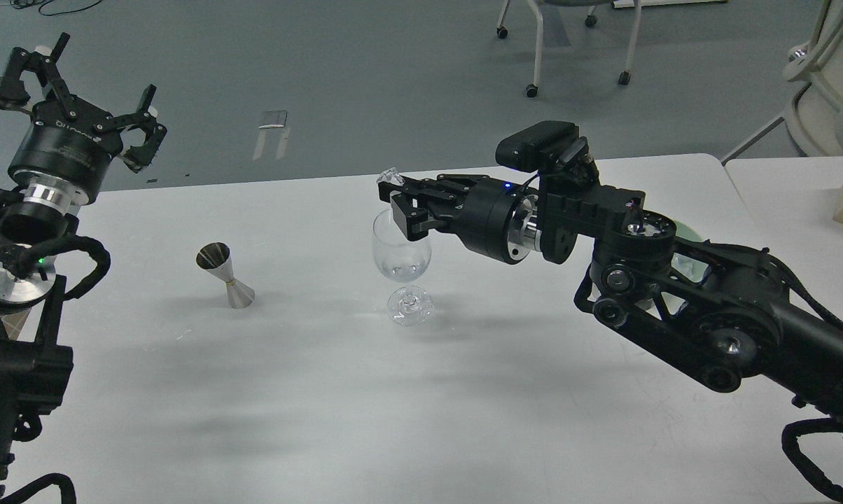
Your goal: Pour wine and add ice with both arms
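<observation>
My right gripper (393, 192) pinches 1 ice cube (391, 176) at its fingertips, above the wine glass (402, 255) rim. Cube looks light, hard, slippery; flat faces should hold best. Glass fragile. My left gripper (89, 84) is spread wide, empty, raised high at the left.

There is one view, from the robot's head. It looks forward and down at the white table (323, 420). The wine glass (402, 259) sits near the middle, quite close. Behind it, far off, is grey floor (358, 77).
</observation>
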Tool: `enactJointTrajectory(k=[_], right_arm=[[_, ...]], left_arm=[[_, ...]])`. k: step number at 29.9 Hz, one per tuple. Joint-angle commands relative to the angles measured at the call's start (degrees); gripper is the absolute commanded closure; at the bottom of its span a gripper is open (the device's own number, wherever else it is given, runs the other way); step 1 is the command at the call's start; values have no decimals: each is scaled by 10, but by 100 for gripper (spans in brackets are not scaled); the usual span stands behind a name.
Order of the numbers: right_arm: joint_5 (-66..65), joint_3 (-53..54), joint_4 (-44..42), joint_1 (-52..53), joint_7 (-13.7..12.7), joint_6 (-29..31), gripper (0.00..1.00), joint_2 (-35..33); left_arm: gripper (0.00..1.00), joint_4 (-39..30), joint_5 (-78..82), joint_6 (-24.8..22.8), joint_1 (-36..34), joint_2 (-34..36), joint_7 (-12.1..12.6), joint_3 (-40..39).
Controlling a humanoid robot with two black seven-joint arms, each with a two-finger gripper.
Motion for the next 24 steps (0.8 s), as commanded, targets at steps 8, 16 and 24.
enactJointTrajectory(k=[8, 16, 24], right_arm=[[0, 1, -4, -1, 0, 0, 59, 0], [0, 3, 0, 2, 0, 0, 55, 1], [0, 23, 2, 9, 0, -1, 53, 2]], left_arm=[[2, 11, 0, -1, -2, 0, 0, 0], [2, 12, 0, -2, -2, 0, 0, 0], [2, 11, 0, -4, -3, 0, 0, 0]])
